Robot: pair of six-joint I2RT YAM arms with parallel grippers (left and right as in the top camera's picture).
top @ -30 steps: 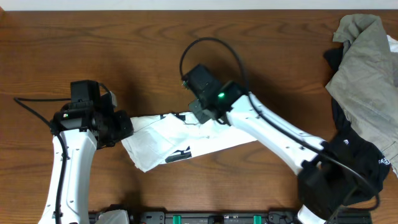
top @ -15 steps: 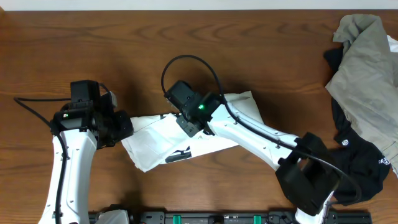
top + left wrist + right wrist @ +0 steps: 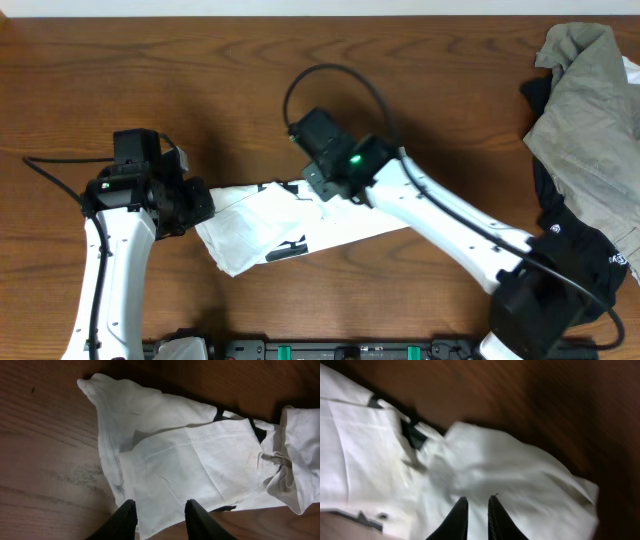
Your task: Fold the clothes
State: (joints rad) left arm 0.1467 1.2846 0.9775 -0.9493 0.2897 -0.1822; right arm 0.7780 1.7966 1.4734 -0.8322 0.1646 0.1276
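Observation:
The white T-shirt (image 3: 262, 226) with black print lies crumpled and partly folded on the wooden table, between the two arms. In the left wrist view the T-shirt (image 3: 175, 460) shows a folded panel and a bunched right end. My left gripper (image 3: 203, 205) is at its left end. There the gripper (image 3: 160, 506) is open, its fingers astride the shirt's near edge, holding nothing. My right gripper (image 3: 318, 187) is over the shirt's upper middle. In the blurred right wrist view the gripper (image 3: 477, 499) is nearly shut, with the white cloth (image 3: 510, 465) lying below its empty fingers.
A grey-green olive garment (image 3: 590, 90) is heaped at the far right edge of the table, over a black garment (image 3: 572, 250) that runs down to the right arm's base. Bare wooden table (image 3: 200, 80) lies behind and to the left.
My right gripper swung left, and a white flap showed to the right of it. It then came back right to where it was a second ago. The left arm has not moved.

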